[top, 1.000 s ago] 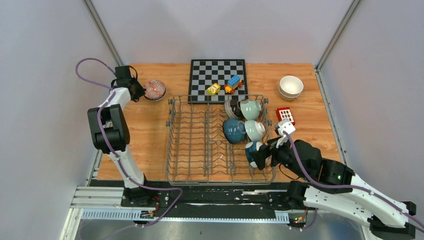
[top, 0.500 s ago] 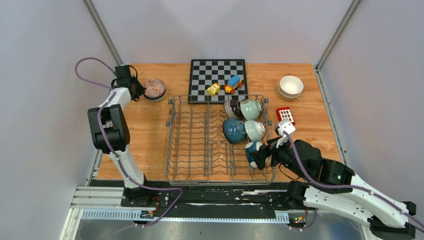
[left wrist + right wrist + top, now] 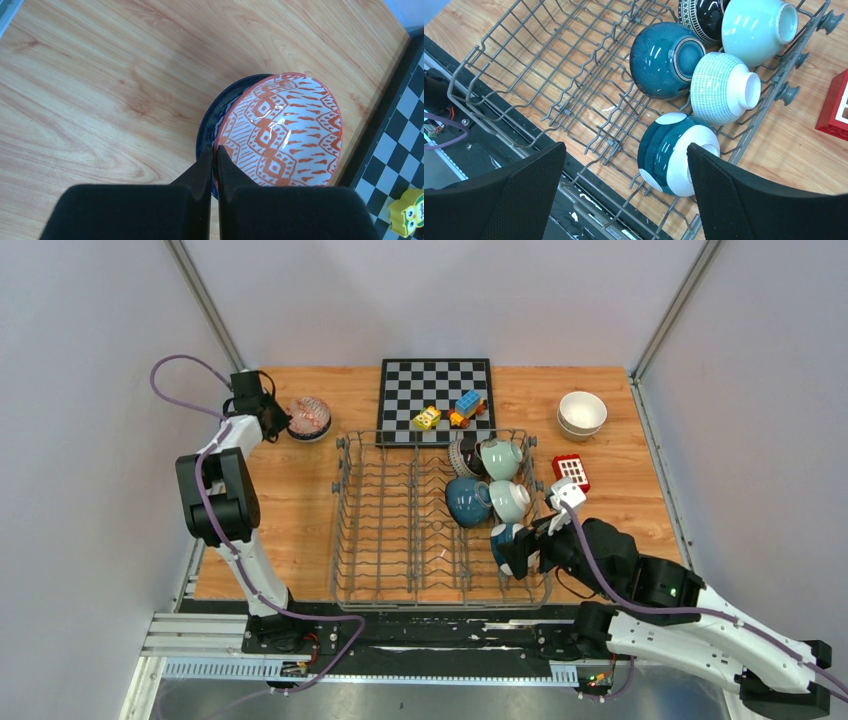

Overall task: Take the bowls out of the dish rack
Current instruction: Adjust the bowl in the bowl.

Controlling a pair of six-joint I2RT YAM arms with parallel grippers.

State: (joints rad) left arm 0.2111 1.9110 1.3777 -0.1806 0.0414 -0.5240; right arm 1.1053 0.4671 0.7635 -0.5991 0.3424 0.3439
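The left gripper (image 3: 214,160) is clenched, its 2 fingers pressed together right at the near rim of an orange-patterned bowl (image 3: 285,135); whether that rim is pinched between them or only touched is hard to tell from this angle. That bowl sits mouth up and slightly tilted inside a dark blue bowl (image 3: 212,117) on the table (image 3: 90,75), at its far left and near the left edge. The right gripper (image 3: 624,150) is spread wide and holds nothing, hanging over the near right corner of the dish rack (image 3: 539,65) with a teal-and-white bowl (image 3: 669,152) between its fingers and below them. That bowl lies on its side between the tines, foot toward the rack's right wall. 4 more bowls lie the same way beyond it: a dark teal bowl (image 3: 659,60), a white ribbed bowl (image 3: 719,87) touching it, then a mint bowl (image 3: 754,27) and a black patterned bowl (image 3: 704,15) at the far wall. The rack's left rows show only tines. A red block (image 3: 836,107) lies just outside the right wall, 2 stacked cream bowls (image 3: 582,412) stand at the far right, and a chessboard (image 3: 435,390) lies just beyond the rack.
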